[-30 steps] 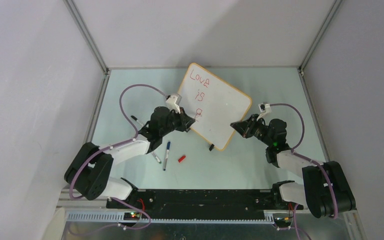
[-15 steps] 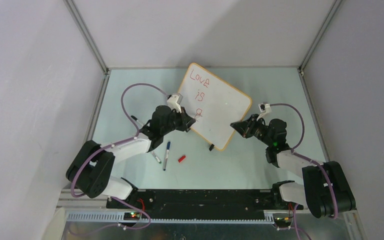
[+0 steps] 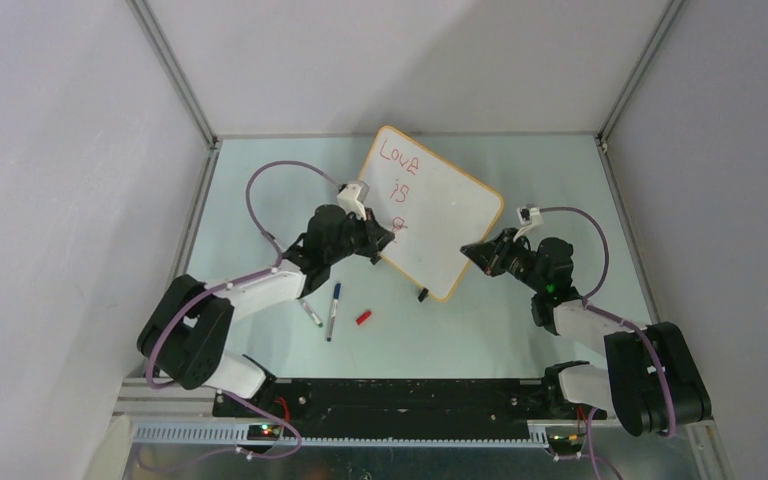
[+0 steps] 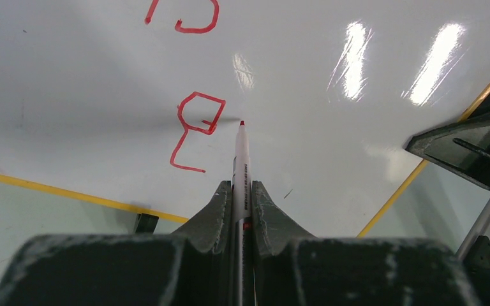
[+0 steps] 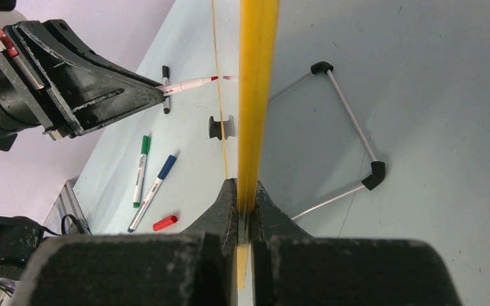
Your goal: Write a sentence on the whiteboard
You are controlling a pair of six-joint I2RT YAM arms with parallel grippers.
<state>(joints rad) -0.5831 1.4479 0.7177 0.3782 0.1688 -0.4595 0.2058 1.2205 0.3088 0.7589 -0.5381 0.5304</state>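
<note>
whiteboard [image 3: 445, 222]: white, orange frame | sentence [image 3: 398, 153]: red | table [image 3: 580, 180]: pale green

place: robotics lab test cell | evidence: grey walls [image 3: 60, 150], aluminium framing [image 3: 174, 75], pale green tabletop [image 3: 260, 165], black mounting rail [image 3: 400, 395]

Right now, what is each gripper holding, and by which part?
Left gripper holds the red marker by its barrel; right gripper clamps the whiteboard by its edge.

Top view looks down on the whole surface [image 3: 520, 170] from behind the arms [image 3: 260, 290]. Wrist views share the whiteboard [image 4: 70, 76] close up: left face-on, right edge-on.
</note>
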